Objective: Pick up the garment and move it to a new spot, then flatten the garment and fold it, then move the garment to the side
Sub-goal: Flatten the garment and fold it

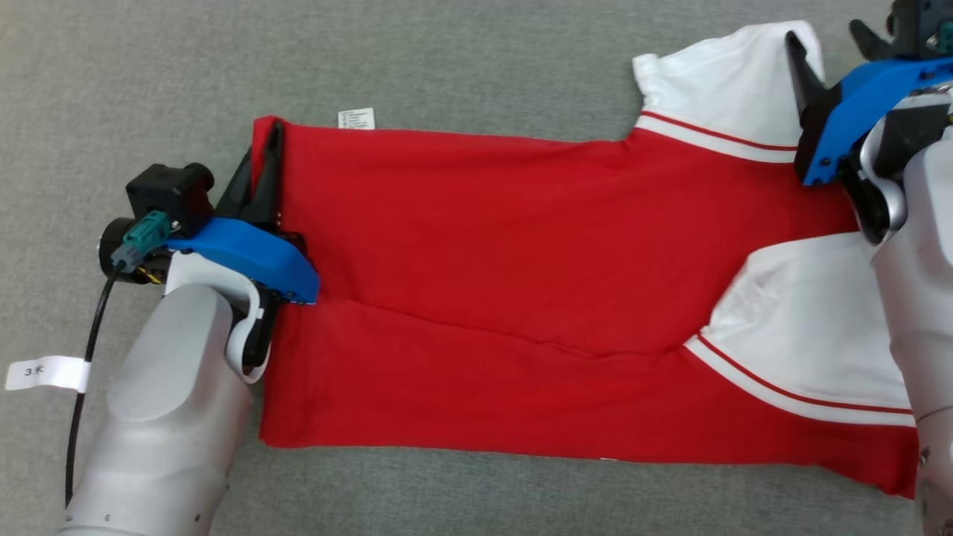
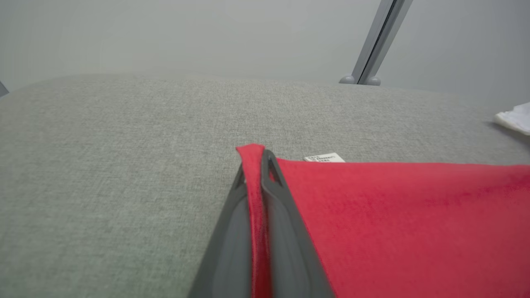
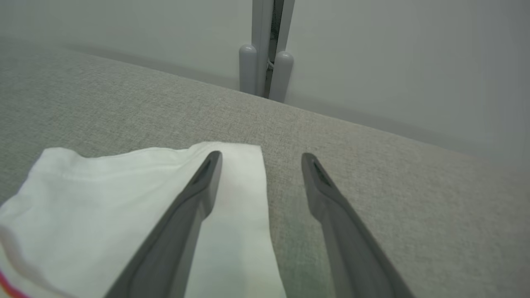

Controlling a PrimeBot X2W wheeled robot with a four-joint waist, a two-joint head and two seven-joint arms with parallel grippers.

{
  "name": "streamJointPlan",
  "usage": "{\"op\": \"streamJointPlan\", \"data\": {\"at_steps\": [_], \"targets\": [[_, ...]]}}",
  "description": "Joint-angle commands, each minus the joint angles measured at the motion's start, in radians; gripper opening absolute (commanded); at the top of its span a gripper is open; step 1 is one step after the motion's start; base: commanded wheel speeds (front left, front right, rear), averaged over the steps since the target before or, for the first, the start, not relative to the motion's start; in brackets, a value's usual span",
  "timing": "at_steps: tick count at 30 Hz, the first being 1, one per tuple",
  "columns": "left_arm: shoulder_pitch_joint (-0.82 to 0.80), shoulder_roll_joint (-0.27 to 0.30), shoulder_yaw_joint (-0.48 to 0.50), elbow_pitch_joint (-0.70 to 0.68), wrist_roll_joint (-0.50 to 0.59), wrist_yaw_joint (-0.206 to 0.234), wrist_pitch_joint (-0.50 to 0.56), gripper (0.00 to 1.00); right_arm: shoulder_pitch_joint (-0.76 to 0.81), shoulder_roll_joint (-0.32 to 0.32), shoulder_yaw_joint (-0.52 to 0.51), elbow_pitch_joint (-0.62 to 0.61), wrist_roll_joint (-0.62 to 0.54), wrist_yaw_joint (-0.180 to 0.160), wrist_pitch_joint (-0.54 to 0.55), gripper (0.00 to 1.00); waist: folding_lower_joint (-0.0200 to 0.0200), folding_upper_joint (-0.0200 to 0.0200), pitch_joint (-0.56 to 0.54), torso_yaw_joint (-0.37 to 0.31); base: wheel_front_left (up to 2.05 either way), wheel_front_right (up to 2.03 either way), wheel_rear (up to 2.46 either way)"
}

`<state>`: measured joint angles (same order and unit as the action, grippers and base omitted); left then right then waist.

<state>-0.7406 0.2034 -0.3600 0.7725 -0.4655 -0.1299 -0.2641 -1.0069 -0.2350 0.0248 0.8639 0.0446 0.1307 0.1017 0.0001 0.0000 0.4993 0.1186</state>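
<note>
The garment [image 1: 506, 268] is a red shirt with white sleeves, spread flat across the grey cloth surface, hem at the left and sleeves at the right. My left gripper [image 1: 262, 152] is shut on the far-left hem corner; in the left wrist view a strip of red cloth [image 2: 257, 215] stands pinched between its dark fingers [image 2: 285, 223]. A white care label [image 1: 357, 118] pokes out near that corner. My right gripper [image 1: 830, 46] stands open over the far white sleeve [image 1: 718, 85]; in the right wrist view one finger [image 3: 194, 194] lies over the sleeve edge [image 3: 124, 198], the other over bare surface.
The grey cloth surface [image 1: 447, 59] runs on beyond the shirt to the far side and left. A pale wall with a grey vertical post [image 3: 267, 49] rises behind the surface's far edge. A white tag [image 1: 45, 372] hangs on the left arm's cable.
</note>
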Motion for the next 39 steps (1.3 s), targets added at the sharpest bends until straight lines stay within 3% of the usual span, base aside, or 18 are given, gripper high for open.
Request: {"op": "streamJointPlan", "data": {"at_steps": [1, 13, 14, 16, 18, 20, 21, 31, 39], "targets": [[0.006, -0.008, 0.002, -0.020, 0.007, -0.001, 0.000, 0.00, -0.027, -0.009, -0.013, 0.018, -0.005, 0.000, 0.009, 1.00, -0.0001, 0.0000, 0.026, 0.034, 0.00, 0.00, 0.00], [0.041, -0.035, -0.004, -0.097, 0.017, -0.002, 0.000, 0.00, -0.093, 0.012, -0.080, 0.121, -0.053, 0.000, 0.020, 1.00, -0.0001, 0.0000, 0.051, 0.081, 0.00, 0.00, 0.00], [0.042, -0.034, -0.003, -0.099, 0.018, -0.002, 0.000, 0.00, -0.096, 0.015, -0.080, 0.124, -0.055, 0.000, 0.014, 0.92, -0.0001, 0.0000, 0.051, 0.080, 0.00, 0.00, 0.00], [0.044, -0.033, -0.002, -0.102, 0.018, -0.002, 0.000, 0.00, -0.104, 0.019, -0.082, 0.131, -0.058, 0.000, 0.008, 0.50, -0.0001, 0.0000, 0.053, 0.078, 0.00, 0.00, 0.00], [0.042, -0.032, -0.003, -0.105, 0.019, -0.002, 0.000, 0.00, -0.115, 0.021, -0.080, 0.137, -0.059, 0.000, -0.006, 0.40, -0.0001, 0.0000, 0.055, 0.077, 0.00, 0.00, 0.00], [0.040, -0.032, -0.001, -0.109, 0.020, -0.002, 0.000, 0.00, -0.123, 0.023, -0.079, 0.136, -0.059, 0.000, -0.032, 0.05, -0.0001, 0.0000, 0.057, 0.076, 0.00, 0.00, 0.00], [0.039, -0.032, 0.001, -0.112, 0.020, -0.002, 0.000, 0.00, -0.129, 0.021, -0.086, 0.130, -0.059, 0.000, -0.055, 0.00, -0.0001, 0.0000, 0.058, 0.076, 0.00, 0.00, 0.00], [0.080, -0.035, 0.078, -0.175, 0.056, -0.002, 0.000, 0.00, -0.101, 0.028, -0.138, 0.128, -0.074, 0.000, -0.269, 0.00, -0.0001, 0.0000, 0.014, 0.053, 0.00, 0.00, 0.00], [0.185, -0.032, 0.151, -0.238, 0.098, -0.002, 0.000, 0.00, 0.051, 0.048, -0.095, 0.050, 0.022, 0.000, -0.366, 0.00, -0.0001, 0.0000, -0.098, -0.012, 0.00, 0.00, 0.00]]}}
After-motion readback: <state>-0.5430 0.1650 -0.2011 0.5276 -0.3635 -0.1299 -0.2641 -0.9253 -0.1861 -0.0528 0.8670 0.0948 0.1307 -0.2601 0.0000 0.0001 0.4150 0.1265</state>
